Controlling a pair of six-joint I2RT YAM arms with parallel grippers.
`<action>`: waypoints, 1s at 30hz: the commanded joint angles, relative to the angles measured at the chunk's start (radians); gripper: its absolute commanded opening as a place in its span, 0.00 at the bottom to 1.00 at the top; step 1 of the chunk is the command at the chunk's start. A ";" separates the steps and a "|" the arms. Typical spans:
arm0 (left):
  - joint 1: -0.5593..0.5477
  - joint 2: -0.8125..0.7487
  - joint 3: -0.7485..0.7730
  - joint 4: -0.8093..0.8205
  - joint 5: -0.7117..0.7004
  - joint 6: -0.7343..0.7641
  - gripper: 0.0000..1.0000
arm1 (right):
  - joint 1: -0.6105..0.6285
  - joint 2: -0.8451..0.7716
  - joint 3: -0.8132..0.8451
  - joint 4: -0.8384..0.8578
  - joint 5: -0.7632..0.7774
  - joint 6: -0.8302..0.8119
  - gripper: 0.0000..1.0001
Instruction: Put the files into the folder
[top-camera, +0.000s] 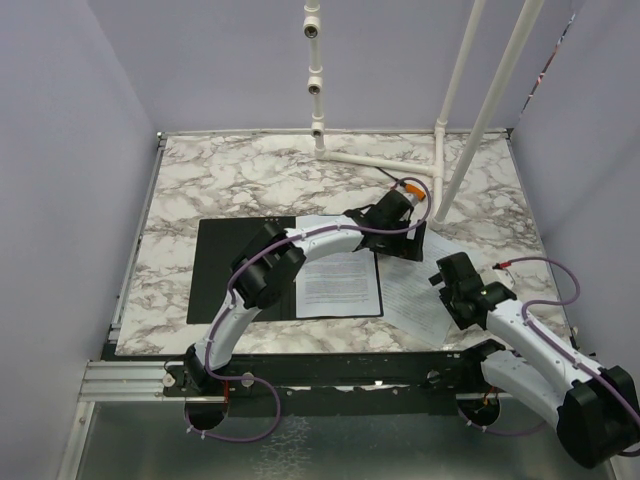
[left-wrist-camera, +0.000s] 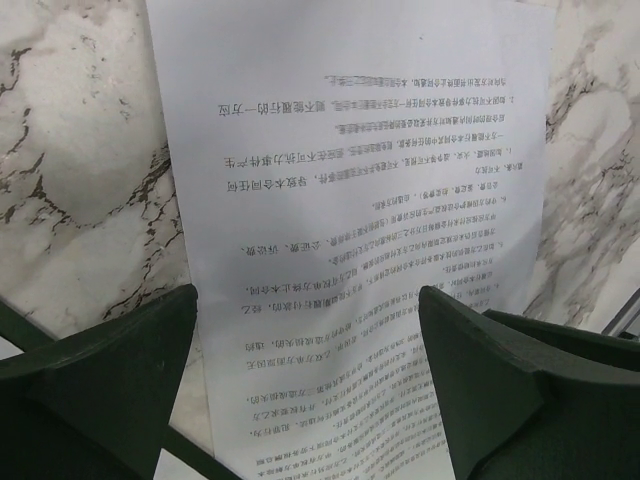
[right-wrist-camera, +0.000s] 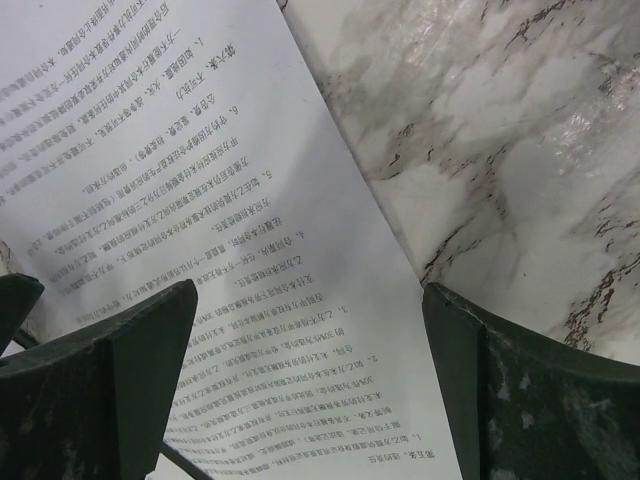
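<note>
**Overhead view, twelve o'clock taken as the counter's far edge.** A flat folder (top-camera: 240, 270), opened to its black inside, lay on the white-and-grey marble counter (top-camera: 220, 170), at about eight o'clock from the centre. One white paper sheet (top-camera: 338, 285), printed with dense black text, rested on the folder's right half. One further printed sheet (top-camera: 415, 300) lay on the bare counter just beside it, at four o'clock from the centre, with its near corner close to the counter's near edge.

The left pincer (top-camera: 400, 235), on an arm arched over the folder, hung above the far end of the loose sheet. Its dark green fingers (left-wrist-camera: 120, 380) were spread wide and held nothing. In its wrist view a sheet lay flat on the marble below the gap.

The right pincer (top-camera: 447, 275) hung over the right side of the same loose sheet, likewise spread wide and empty. In its wrist view a sheet's edge ran diagonally between the fingers.

A white plastic pipe frame (top-camera: 380, 162) stood at twelve o'clock.
</note>
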 joint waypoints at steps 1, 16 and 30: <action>-0.018 0.112 -0.026 -0.109 0.021 -0.021 0.92 | -0.002 0.006 -0.055 0.056 -0.082 0.006 0.98; -0.024 0.146 -0.014 -0.098 0.075 -0.040 0.46 | -0.002 -0.050 -0.078 0.045 -0.071 -0.001 0.98; -0.023 0.101 -0.014 -0.067 0.108 -0.046 0.00 | -0.002 -0.109 -0.030 -0.045 -0.021 -0.011 0.98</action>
